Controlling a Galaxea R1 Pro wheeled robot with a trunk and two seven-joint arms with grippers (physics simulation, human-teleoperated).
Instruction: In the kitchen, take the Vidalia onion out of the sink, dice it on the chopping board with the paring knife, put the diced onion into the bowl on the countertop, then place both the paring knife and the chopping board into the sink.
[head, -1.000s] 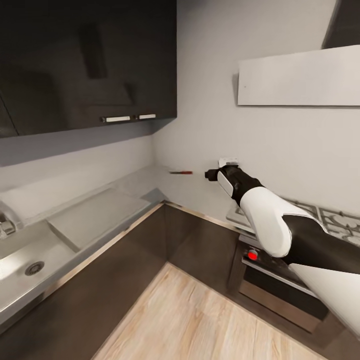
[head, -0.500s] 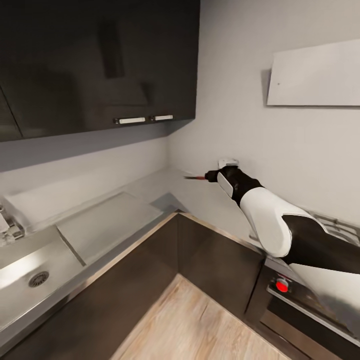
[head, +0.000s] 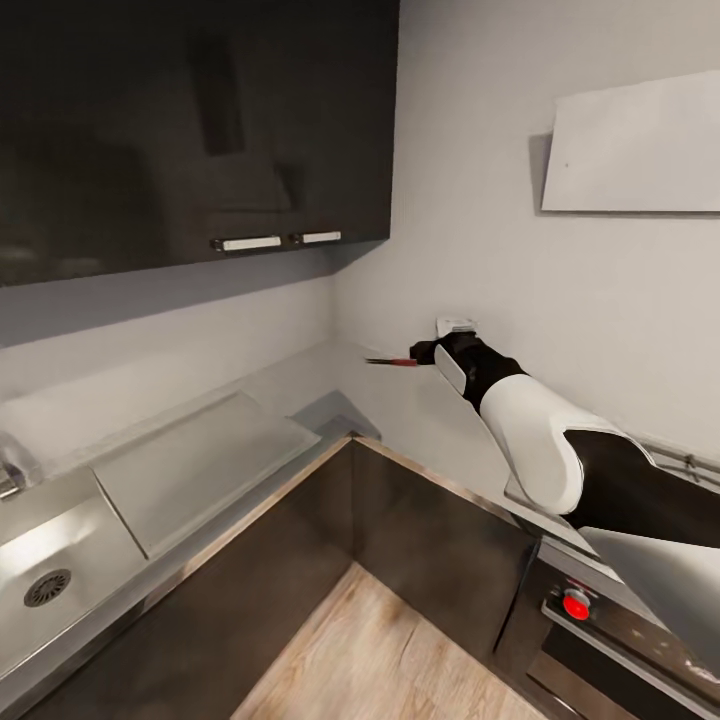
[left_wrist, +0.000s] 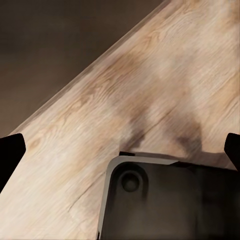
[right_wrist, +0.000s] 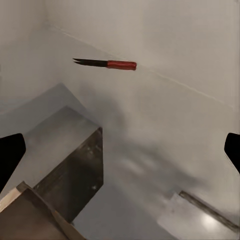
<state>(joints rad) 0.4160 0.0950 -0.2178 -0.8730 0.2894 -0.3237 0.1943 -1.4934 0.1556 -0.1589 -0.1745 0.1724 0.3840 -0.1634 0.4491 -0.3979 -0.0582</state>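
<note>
Two runs of glossy grey tabletop (head: 300, 385) meet in the corner, and this L-shaped slab is the largest thing in the head view, with dark wall cabinets (head: 190, 120) above at eleven o'clock. The sink (head: 60, 560) lies at about eight o'clock, its round drain showing and the flat drainboard (head: 195, 465) beside it toward the corner. The right arm (head: 540, 440) reaches from four o'clock toward the centre, and its right gripper (head: 420, 352) ends just short of the paring knife (head: 392, 361), which lies flat on the tabletop near the back wall, red handle toward the gripper, dark blade pointing away to nine o'clock. In the right wrist view the paring knife (right_wrist: 106, 63) sits ahead at twelve o'clock with both fingertips at the far edges, so the right gripper is spread wide and empty. The left gripper (left_wrist: 120, 150) hangs over the wooden floor (left_wrist: 150, 90), its fingertips likewise wide apart and holding nothing.

The step in hand looks like fetching the knife. Done well, the gripper should come down over the red handle, not the blade, and close across its narrow width.

Compared with half a second ago, the camera has swung: the sink sits lower and further left, and the hob knob (head: 575, 605) has slid down.
</note>
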